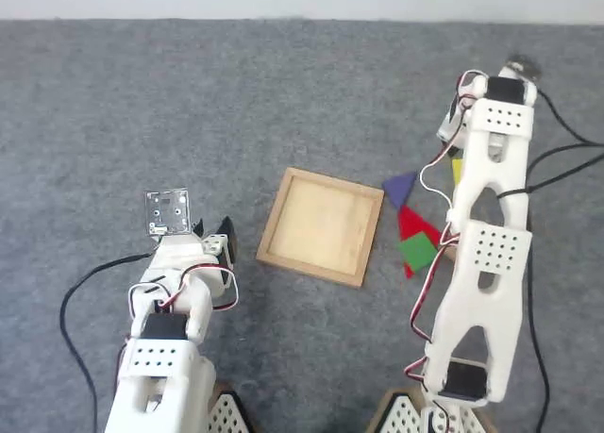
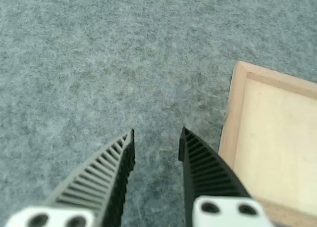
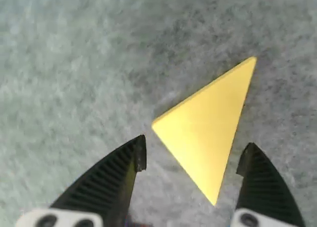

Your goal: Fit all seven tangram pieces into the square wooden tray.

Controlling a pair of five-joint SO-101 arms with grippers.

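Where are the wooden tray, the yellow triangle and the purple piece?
wooden tray [image 1: 275, 213], high view, on its left rim.
yellow triangle [image 3: 208, 123], right wrist view, middle of its face.
purple triangle [image 1: 402, 186], high view, its centre.

Left end effector [image 2: 157, 133] sits tucked back, jaws slightly parted; right end effector [image 3: 195, 143], arm outstretched, spreads wider.

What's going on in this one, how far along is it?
Nothing is in the wooden tray yet. The right gripper hangs open over the yellow triangle, not gripping it. A purple triangle, a red piece and a green piece lie on the carpet beside the tray. The left gripper is open over carpet at the tray's other side.
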